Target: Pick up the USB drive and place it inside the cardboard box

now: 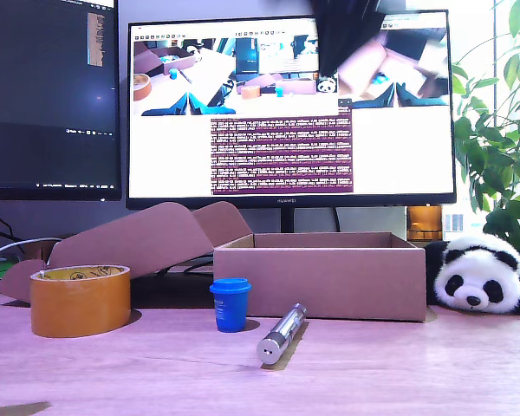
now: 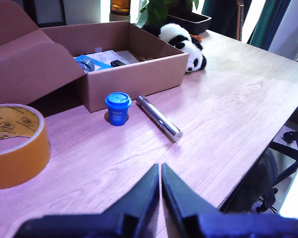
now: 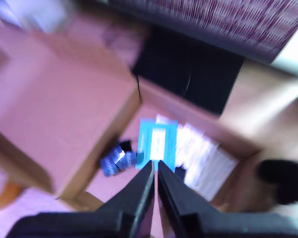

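Wooden desk [image 1: 373, 364] before a monitor [image 1: 286, 104] holds the box [image 1: 321, 282]. First wrist view: my first gripper [image 2: 160, 171] is closed, empty; the USB drive [image 2: 118, 63] lies inside the box at 11 o'clock, well apart. Second wrist view, blurred: my second gripper [image 3: 155, 167] is closed above the box interior.

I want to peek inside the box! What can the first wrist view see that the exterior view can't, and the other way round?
Only the first wrist view looks down into the cardboard box: a small black stick, blue things and white paper lie in it. It also shows my first gripper, shut above the table.

Only the exterior view shows the monitors, and a blurred arm at its top.

Both show the box, the tape roll, the blue cup, the silver cylinder and the toy panda.
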{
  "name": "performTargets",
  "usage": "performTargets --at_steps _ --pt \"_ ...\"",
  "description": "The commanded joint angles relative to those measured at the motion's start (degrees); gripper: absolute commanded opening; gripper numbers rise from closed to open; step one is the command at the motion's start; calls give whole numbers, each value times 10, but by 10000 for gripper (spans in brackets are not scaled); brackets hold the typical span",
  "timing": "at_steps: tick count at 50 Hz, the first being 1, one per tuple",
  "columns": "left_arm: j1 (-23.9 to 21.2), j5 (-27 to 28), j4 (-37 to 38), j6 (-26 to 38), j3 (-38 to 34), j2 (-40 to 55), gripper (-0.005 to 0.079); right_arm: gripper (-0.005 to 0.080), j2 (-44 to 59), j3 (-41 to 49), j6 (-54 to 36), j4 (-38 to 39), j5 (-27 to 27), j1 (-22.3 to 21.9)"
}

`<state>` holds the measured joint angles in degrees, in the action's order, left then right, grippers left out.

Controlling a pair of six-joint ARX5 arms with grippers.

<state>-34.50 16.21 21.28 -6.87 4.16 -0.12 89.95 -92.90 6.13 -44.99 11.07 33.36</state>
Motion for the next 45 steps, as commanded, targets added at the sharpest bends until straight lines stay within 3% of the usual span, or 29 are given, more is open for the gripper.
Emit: performTargets --at_steps 1,12,26,45 --pt "-2 -2 -3 5 -12 0 -19 -13 -10 49 0 13 7 4" --pt "-1 -53 -5 4 -12 0 -19 -13 -122 188 5 66 16 9" --pt "15 -181 -47 3 -12 0 -19 -13 -259 364 5 134 21 -15" --pt "124 -186 -65 -2 -13 0 -19 -13 -422 557 14 221 37 -84"
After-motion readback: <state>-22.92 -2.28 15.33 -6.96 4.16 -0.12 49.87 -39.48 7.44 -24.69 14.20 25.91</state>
